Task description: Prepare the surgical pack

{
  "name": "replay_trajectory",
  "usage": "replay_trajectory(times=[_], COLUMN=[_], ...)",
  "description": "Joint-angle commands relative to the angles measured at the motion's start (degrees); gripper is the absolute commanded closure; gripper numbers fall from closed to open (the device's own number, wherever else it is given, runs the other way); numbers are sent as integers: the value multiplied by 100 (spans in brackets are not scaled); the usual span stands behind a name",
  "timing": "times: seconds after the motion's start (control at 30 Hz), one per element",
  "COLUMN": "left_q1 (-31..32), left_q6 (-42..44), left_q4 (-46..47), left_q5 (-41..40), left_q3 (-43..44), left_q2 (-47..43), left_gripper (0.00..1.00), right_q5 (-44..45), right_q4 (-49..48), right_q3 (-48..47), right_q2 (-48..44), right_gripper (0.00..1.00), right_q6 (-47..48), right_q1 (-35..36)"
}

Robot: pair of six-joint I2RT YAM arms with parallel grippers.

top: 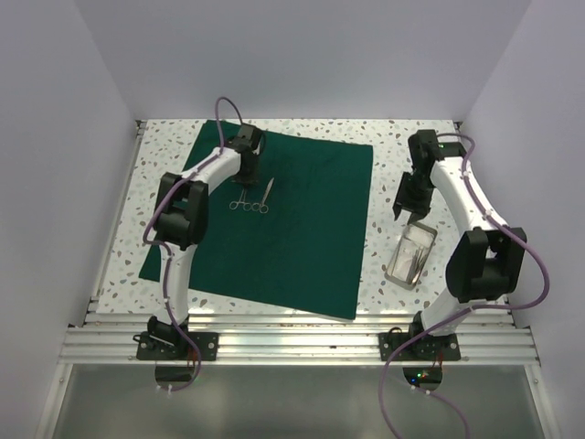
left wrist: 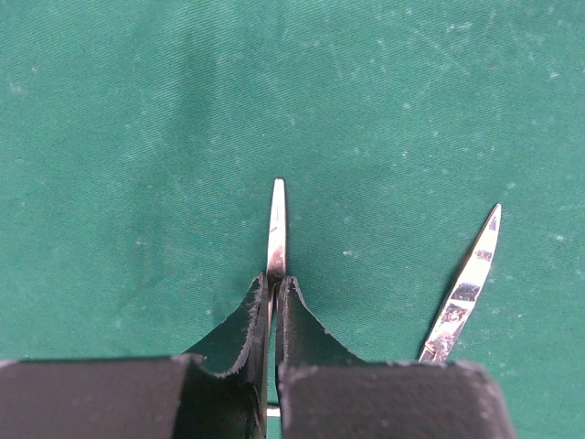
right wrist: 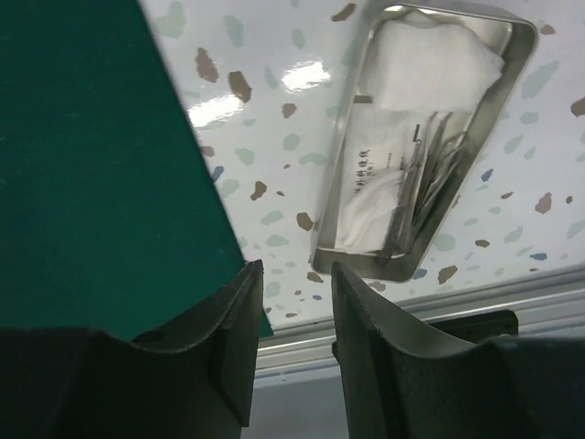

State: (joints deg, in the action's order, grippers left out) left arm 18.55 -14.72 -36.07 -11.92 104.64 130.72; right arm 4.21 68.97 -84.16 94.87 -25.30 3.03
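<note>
The dark green drape (top: 292,224) lies spread flat on the speckled table. Two steel scissors-type instruments lie on it, one (top: 244,199) under my left gripper (top: 249,178) and another (top: 266,196) just to its right. In the left wrist view my left gripper (left wrist: 277,279) is shut on the thin blade of the first scissors (left wrist: 276,224); the second blade (left wrist: 468,279) lies apart at the right. My right gripper (right wrist: 294,265) hangs open and empty above the table, between the drape (right wrist: 91,165) and the metal tray (right wrist: 512,55), which holds white gauze (right wrist: 430,59), a sachet (right wrist: 370,174) and tweezers (right wrist: 439,165).
The tray (top: 399,270) sits at the right of the drape near the right arm's base. An aluminium rail (top: 302,343) runs along the table's near edge. White walls close in the left, back and right sides.
</note>
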Motion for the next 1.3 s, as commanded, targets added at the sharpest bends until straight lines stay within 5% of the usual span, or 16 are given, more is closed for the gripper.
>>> replay_trajectory(times=[0.0,0.17,0.33,0.47,0.8,1.0,1.03,1.07,1.1,1.27], left_q1=[-79,-79,-88,-88,-27,-9,0,17,26,61], left_q6=[101,57,-83,-189,-883,-656,-429,-348,-286,-40], left_q4=[-48,-374,-488,-427,705,401,391,408,460,496], left_q5=[94,295,831,999,3070,2608,2538,2415,2214,1641], left_q3=[74,337,233,-31,-1384,-1526,-1534,-1569,-1604,-1552], left_q2=[-204,-476,-749,-1108,-2137,-2296,-2270,-2270,-2226,-1927], left_gripper=[100,100,100,100,100,100,94,73,66,56], right_q5=[-429,-1140,-2326,-3020,-3032,-2908,-2838,-2829,-2820,-2575], right_q4=[-138,-524,-1876,-2956,-4084,-3558,-3505,-3470,-3487,-2997], right_q3=[-390,-865,-726,-610,-1338,-2051,-2017,-1938,-1755,-1463], right_q2=[118,497,743,1163,2034,2580,2572,2537,2476,2097], right_gripper=[60,60,48,48,45,45,45,45,46,45], right_q6=[-19,-185,-747,-1354,-2628,-2726,-2700,-2700,-2682,-2182], right_q1=[277,970,1253,1446,1956,2141,2141,2149,2141,2123])
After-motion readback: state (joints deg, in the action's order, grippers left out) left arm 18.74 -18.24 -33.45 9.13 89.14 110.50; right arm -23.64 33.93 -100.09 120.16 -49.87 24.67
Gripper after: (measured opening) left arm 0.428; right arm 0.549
